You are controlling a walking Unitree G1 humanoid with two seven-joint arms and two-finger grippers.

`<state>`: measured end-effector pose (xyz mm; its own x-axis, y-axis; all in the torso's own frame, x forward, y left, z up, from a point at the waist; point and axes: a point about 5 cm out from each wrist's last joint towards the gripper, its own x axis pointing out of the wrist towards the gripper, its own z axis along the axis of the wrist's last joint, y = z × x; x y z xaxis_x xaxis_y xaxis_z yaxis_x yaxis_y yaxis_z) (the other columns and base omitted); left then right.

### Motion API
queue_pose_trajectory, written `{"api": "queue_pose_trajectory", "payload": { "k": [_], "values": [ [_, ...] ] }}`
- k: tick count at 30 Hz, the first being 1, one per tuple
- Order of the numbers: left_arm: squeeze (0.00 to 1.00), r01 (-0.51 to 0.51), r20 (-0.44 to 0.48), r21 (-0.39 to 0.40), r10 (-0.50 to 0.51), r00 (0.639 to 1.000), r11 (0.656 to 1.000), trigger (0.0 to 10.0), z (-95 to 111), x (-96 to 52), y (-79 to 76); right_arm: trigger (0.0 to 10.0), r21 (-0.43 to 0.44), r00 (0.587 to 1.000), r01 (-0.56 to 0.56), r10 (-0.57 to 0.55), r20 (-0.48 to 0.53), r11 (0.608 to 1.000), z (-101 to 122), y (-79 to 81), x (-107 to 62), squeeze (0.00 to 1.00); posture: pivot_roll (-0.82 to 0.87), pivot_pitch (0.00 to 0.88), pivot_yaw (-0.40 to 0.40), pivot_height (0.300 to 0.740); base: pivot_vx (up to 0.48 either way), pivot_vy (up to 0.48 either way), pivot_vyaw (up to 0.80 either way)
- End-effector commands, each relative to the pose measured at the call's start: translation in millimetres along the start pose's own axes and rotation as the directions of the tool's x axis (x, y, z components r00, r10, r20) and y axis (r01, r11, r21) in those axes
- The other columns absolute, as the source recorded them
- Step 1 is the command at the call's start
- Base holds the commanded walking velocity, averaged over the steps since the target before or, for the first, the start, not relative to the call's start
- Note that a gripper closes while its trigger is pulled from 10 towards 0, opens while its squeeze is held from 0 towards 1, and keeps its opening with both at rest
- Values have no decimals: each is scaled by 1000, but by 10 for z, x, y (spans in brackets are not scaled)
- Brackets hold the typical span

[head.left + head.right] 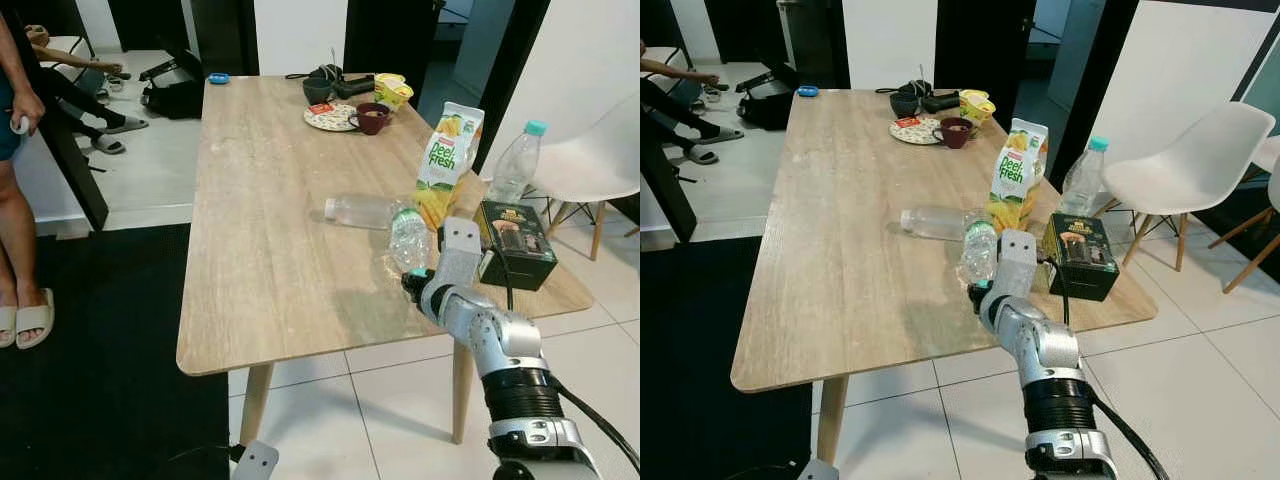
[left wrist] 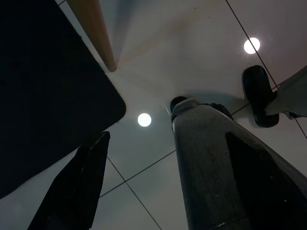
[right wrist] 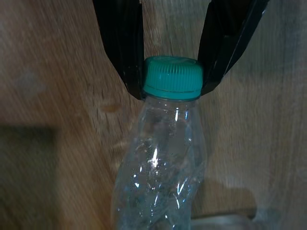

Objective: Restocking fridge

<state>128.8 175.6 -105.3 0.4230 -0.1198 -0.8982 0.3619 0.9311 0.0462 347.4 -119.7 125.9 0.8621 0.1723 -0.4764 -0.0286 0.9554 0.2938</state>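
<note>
- You had a light wood-grain table (image 1: 270, 230) in front of you, standing on pale floor tiles (image 1: 390, 400), with a black rug (image 1: 90, 370) at your 9 o'clock.
- A white shell chair (image 1: 1195, 165) stood at 2 o'clock beyond the table edge; a person's legs in pale slippers (image 1: 25, 320) stood on the rug at the far left.
- At 12 o'clock, on the far end of the table, sat a plate (image 1: 328, 118), a dark red mug (image 1: 372, 118) and a yellow bowl (image 1: 392, 90).
- The upright juice carton (image 1: 448, 160) read "Peel Fresh" in green letters; the rest of its print was too small to read.
- A dark green box (image 1: 515, 243) lay at 3 o'clock from the carton, writing unreadable, with an upright teal-capped water bottle (image 1: 518, 165) just behind it.
- A second clear bottle (image 1: 360, 211) lay flat, its long axis running 9 to 3 o'clock, just left of the carton's base.
- The task bottle (image 1: 408, 240), crumpled clear plastic, lay just in front of the carton; its long axis ran roughly 12 to 6, teal cap (image 3: 172, 77) pointing at you.
- Your right gripper (image 3: 171, 72) had both black fingers (image 3: 122, 43) pressed against opposite sides of that cap, closed on it.
- Your left gripper (image 2: 144, 158) hung low over the tiles near a table leg (image 2: 96, 33), fingers spread apart and holding nothing.
</note>
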Motion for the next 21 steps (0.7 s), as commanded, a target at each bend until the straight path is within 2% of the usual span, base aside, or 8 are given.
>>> {"api": "queue_pose_trajectory", "payload": {
  "k": [1,8,13,16,20,21],
  "values": [
    [0,45,-76,-17,-46,996,999,10000,-193,-17,-139,10000,14,998,-7,6,57,1000,125,-57,-9,0,39,0,-80,740,0,0,0],
    [0,45,-76,-18,-46,996,999,10000,-193,-18,-136,10000,25,994,-48,45,98,999,234,-111,-30,0,41,0,-79,740,0,0,0],
    [0,46,-75,-18,-47,996,999,10000,-190,-18,-133,10000,5,977,-109,106,182,994,451,-203,-96,0,40,0,-78,740,0,0,0],
    [0,46,-74,-18,-47,996,999,10000,-190,-18,-132,10000,-2,955,-178,173,241,984,579,-238,-155,0,42,0,-78,740,0,0,0],
    [0,46,-74,-19,-47,996,999,10000,-190,-18,-130,10000,-15,936,-226,221,273,974,643,-254,-198,0,43,0,-79,740,0,0,0],
    [0,46,-74,-20,-48,996,999,10000,-192,-19,-131,10000,-65,903,-298,303,305,952,699,-273,-268,0,43,0,-77,740,0,0,0]
  ]
}}
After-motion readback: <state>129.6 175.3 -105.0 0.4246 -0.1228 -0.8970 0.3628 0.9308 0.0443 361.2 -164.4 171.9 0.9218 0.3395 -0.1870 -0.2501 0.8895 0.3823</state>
